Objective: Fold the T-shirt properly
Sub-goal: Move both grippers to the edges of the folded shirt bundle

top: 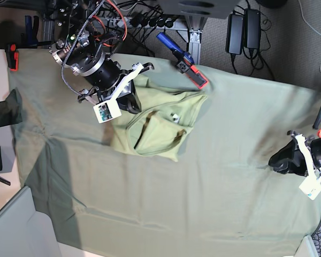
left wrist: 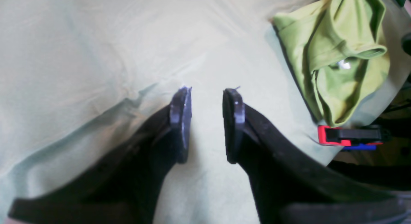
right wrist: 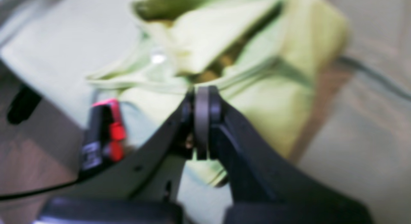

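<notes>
The pale yellow-green T-shirt (top: 160,128) lies crumpled at the back middle of the table. It also shows at the top right of the left wrist view (left wrist: 340,57) and fills the blurred right wrist view (right wrist: 263,89). My right gripper (top: 132,103) is above the shirt's back left edge. Its jaws are together (right wrist: 201,121), and they are empty. My left gripper (left wrist: 207,90) is open and empty, well above the bare table cloth. In the base view it (top: 276,160) is far to the right of the shirt.
The dull grey-green table cloth (top: 203,203) covers the table. A red and black clamp (top: 195,75) holds its back edge beside the shirt; it also shows in the wrist views (left wrist: 340,135) (right wrist: 102,134). Another red clamp (top: 12,56) and dark green fabric (top: 0,115) are at the left edge.
</notes>
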You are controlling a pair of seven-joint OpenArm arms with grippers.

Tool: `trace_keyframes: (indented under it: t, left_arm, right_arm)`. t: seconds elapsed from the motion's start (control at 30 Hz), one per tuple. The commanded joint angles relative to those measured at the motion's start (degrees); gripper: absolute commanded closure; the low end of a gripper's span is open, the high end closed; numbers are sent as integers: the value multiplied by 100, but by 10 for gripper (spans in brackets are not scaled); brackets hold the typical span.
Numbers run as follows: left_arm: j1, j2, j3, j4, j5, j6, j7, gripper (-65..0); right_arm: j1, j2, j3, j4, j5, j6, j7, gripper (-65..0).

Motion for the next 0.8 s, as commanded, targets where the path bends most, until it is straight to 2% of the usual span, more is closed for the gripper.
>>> trace_keyframes:
  t: [0.0,0.27,0.5,0.6,0.77]
  left_arm:
    - [-94,-107,-44,101,-120,-49,-125,-169]
    - [-94,-109,-44,101,-118,-49,-120,-169]
    - [-94,-107,-44,101,-120,-49,-122,-169]
    - [-92,-109,-44,101,-116,-49,-120,-170]
    - [-94,-109,-44,101,-118,-49,-118,-169]
  right_arm:
    - [76,22,20,33,74,343,170,0]
    - [533,22,-127,-612,149,345,321,0]
    - [1237,-11,-813,-1226,138,345,466,0]
    - [1567,-179,-1069,-1473,31,343,496,0]
    - [2098,-636,-1235,-2188,-4,343,754,0]
